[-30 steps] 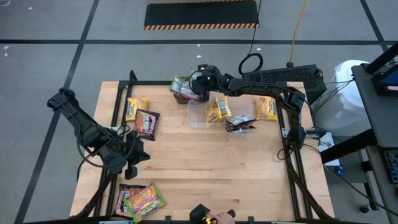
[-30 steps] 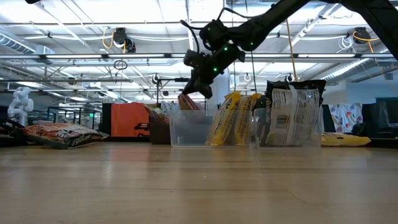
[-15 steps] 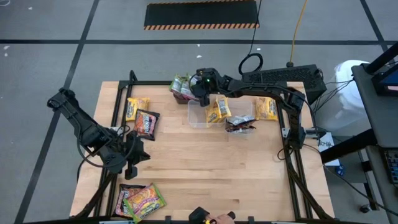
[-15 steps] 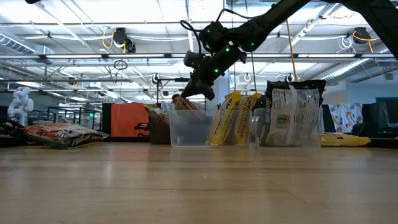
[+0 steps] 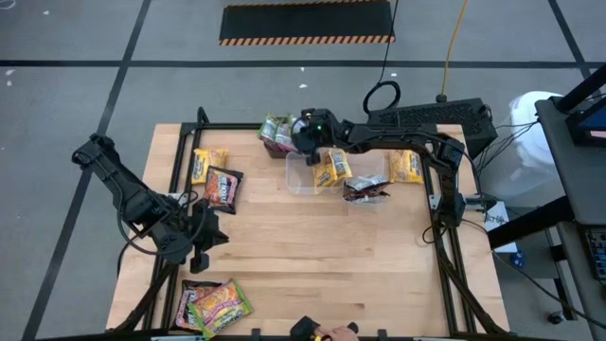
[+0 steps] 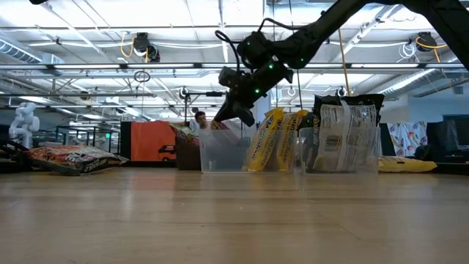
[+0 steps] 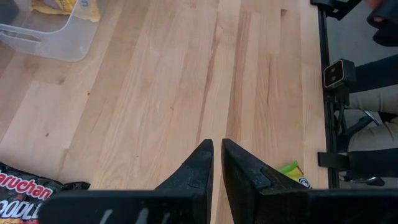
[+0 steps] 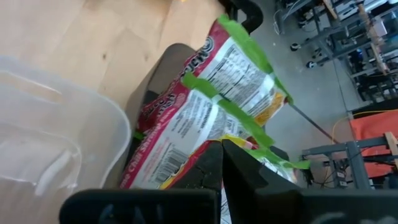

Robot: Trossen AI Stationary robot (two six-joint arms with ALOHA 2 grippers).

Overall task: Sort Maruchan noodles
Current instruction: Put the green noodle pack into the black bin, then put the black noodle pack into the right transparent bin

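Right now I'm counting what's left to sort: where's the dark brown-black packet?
In the high view, the dark brown-black packet lies on the table's left side, touching the yellow packet, just ahead of the idle left gripper.

Right arm stretched leftward across top centre of the high view; right gripper (image 5: 305, 140) fingers pressed together, tips angled down. Left arm folded at left of frame, elbow raised; left gripper (image 5: 200, 248) well above the table's lower left, fingers nearly touching, holding nothing.

Right gripper (image 5: 305, 133) lowered slightly over the green-edged packets (image 5: 276, 129).
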